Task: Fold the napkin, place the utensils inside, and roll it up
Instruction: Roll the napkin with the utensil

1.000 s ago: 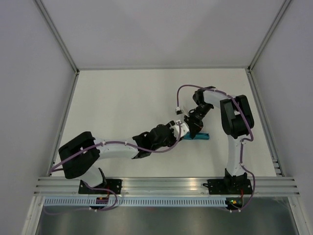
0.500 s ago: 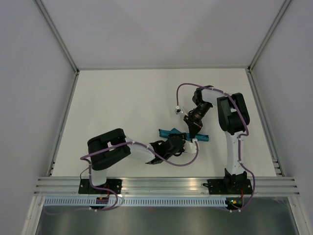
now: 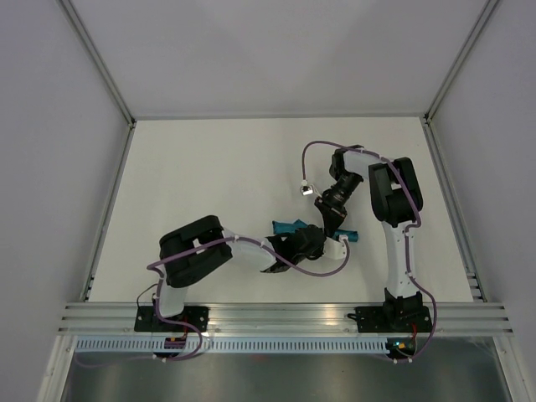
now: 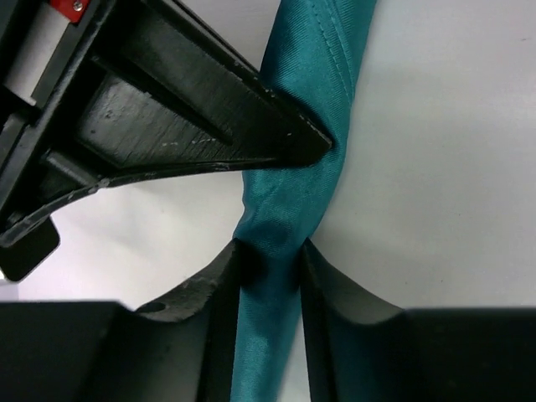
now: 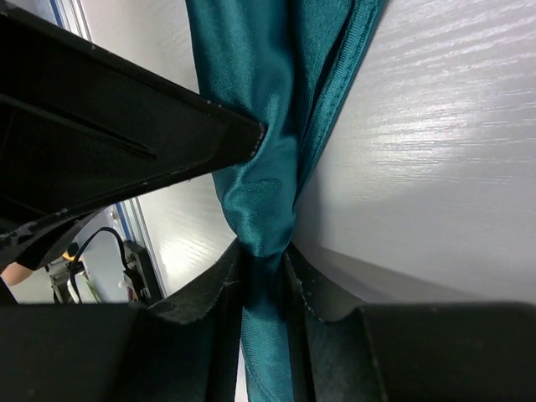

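On the white table (image 3: 209, 184), right of centre, the teal sheeny cloth napkin (image 4: 289, 193) lies wound into a slim roll — soft, light, likely slippery, best pinched across its middle — with the black left gripper (image 4: 270, 268) and right gripper (image 5: 264, 268) both clamped on it, any silvery metal utensils out of sight, perhaps inside.

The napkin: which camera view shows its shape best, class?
Left wrist: the napkin fills the frame as a narrow twisted roll, pinched by the left gripper. Right wrist shows a similar pinch, but darker. Top external shows only small teal ends peeking out.
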Robot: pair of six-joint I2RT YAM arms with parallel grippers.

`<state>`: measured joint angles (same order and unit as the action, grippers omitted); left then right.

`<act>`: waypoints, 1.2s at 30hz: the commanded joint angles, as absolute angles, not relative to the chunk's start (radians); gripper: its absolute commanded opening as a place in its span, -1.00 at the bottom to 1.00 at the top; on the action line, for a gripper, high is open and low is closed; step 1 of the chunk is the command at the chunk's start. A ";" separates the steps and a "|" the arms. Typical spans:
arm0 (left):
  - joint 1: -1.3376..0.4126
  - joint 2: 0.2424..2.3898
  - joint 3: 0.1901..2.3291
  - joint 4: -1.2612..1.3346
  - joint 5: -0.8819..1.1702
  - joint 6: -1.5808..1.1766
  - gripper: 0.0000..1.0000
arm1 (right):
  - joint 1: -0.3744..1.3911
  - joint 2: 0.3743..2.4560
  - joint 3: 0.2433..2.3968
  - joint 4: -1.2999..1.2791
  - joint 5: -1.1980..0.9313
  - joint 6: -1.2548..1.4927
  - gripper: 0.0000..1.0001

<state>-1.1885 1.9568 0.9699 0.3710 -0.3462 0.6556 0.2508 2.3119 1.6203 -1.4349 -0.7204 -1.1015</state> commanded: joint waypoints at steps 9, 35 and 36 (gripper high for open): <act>-1.123 2.029 1.114 -0.038 -0.029 0.508 -0.40 | 0.227 2.315 1.716 -1.347 -0.715 -1.125 0.28; -1.019 2.275 1.557 -0.330 -0.089 -0.115 -0.23 | -0.032 2.025 1.767 -1.008 -0.489 -0.381 0.38; -1.019 2.299 1.578 -0.342 -0.089 -0.139 -0.22 | -0.040 2.013 1.750 -0.977 -0.479 -0.367 0.39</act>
